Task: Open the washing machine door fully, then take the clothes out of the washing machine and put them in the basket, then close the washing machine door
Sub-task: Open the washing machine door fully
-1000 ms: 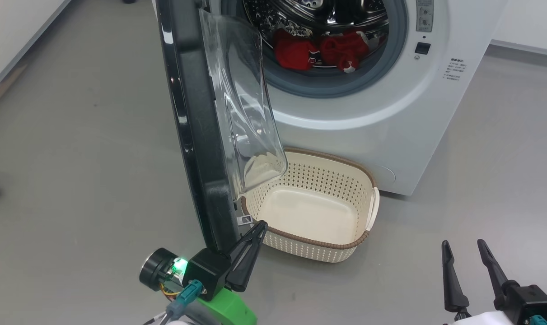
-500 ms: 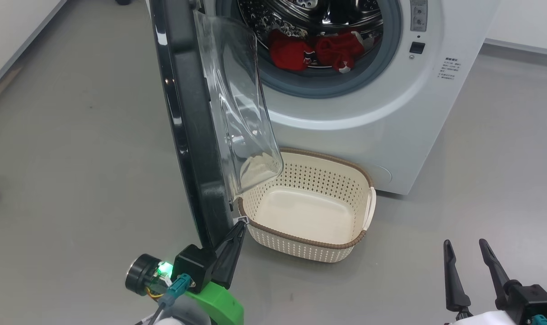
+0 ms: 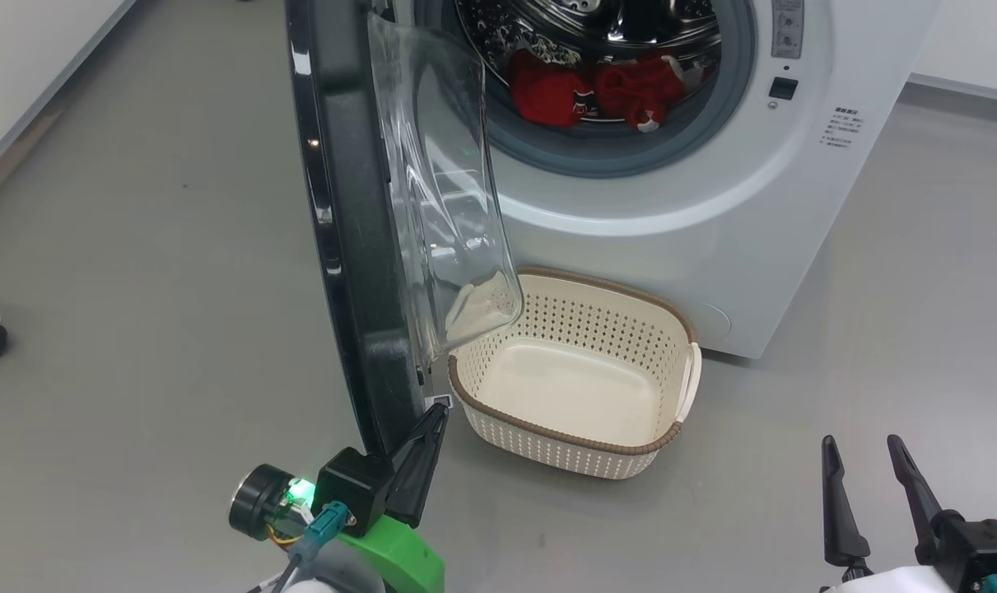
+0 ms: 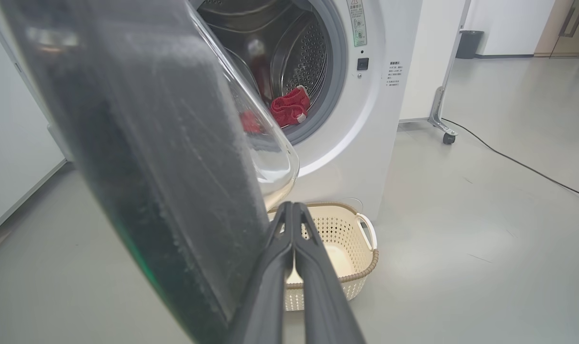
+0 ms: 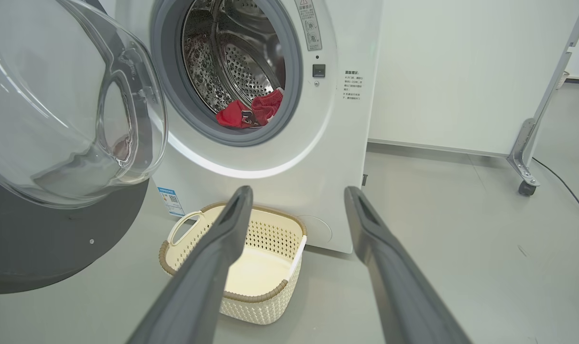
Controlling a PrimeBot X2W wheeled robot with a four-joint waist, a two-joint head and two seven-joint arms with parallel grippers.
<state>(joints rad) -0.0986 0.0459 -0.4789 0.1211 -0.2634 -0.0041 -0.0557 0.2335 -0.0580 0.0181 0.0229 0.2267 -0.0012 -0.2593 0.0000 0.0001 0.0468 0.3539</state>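
The left hand (image 3: 440,412), fingers pressed together, has nudged the washing machine door (image 3: 358,247) slightly wider at its lower edge. Opening looks nearly done. The right hand (image 3: 862,442) waits with its fingers apart.

The washing machine door (image 4: 150,167), blurred up close, hides part of the basket (image 4: 339,229).

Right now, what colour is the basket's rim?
Brown, woven-look, on the cream basket; the right wrist view shows it best.

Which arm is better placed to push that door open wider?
Left. The left claw, shut, sits right by the lower edge of the door, on its glass-bowl side. The right claw hangs open well off to the right, beyond the basket.
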